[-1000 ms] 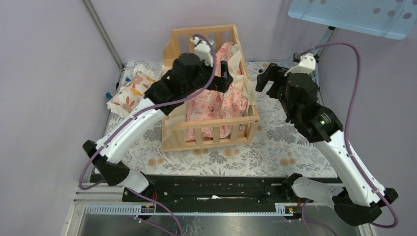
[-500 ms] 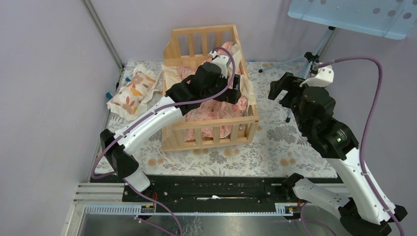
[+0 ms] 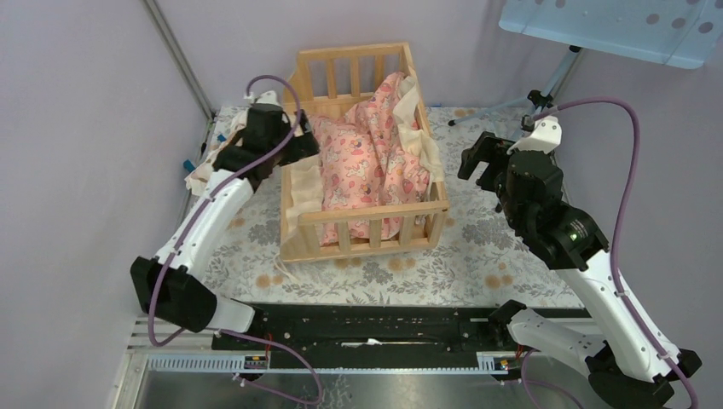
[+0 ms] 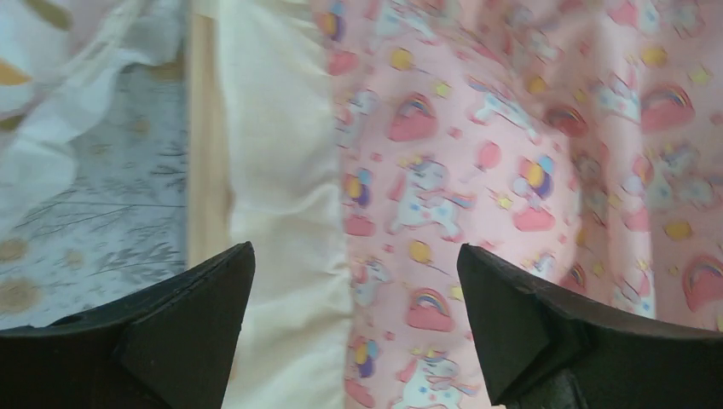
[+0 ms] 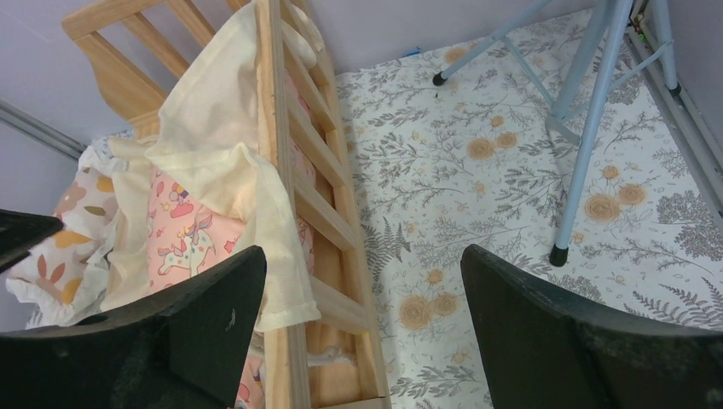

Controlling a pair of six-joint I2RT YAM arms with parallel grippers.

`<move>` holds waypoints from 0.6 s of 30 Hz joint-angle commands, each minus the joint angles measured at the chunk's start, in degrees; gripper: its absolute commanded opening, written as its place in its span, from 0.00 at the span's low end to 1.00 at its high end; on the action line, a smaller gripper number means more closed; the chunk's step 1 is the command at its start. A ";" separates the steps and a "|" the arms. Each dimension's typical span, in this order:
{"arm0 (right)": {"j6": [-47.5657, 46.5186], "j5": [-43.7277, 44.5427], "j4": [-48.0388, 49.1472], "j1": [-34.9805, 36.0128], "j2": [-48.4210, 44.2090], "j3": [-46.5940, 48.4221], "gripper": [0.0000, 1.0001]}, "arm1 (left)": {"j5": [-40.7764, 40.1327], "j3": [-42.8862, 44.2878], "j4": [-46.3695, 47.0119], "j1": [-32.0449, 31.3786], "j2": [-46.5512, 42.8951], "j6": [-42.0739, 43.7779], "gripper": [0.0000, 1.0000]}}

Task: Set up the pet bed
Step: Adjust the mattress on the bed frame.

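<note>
Progress stood near halfway, as I judged it; the light natural-wood, crib-like pet bed (image 3: 375,211) sat mid-table on the floral-printed cover (image 3: 477,256), between my two arms; the pink patterned cushion with the cream ruffle (image 3: 367,162) lay inside it, but bunched and riding up the right rail; flattening it was left to do, and the small cream pillow with orange leaf prints (image 3: 203,175) lay outside, by the bed's left side. My left pincer (image 4: 351,256) hung over the cushion's left edge, fingers apart, gripping nothing; my right pincer (image 5: 362,256) stood apart too, empty, just right of the bed. The left wrist view gave the closest look at the unicorn-and-rainbow print; the right wrist view showed the ruffle hanging over the right rail's outer face; the top view alone showed the whole bed.
</note>
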 commanded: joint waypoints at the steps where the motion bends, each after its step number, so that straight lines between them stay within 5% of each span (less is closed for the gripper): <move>1: 0.11 -0.93 1.30 0.26 -0.12 -0.96 0.91 | 8.25 -3.32 3.71 2.80 -2.58 -2.89 0.95; 7: 0.11 -0.82 0.88 0.31 -0.46 -1.72 0.92 | 18.37 -11.70 10.84 2.74 -1.87 -5.32 0.96; 14: -0.17 -0.69 1.16 0.25 -1.06 -2.18 0.92 | 15.94 -15.95 7.54 2.73 -1.31 -3.93 0.93; 18: 0.01 -1.23 1.74 0.30 -0.86 -2.76 0.92 | 20.55 -18.46 10.20 2.73 -1.41 -4.88 0.82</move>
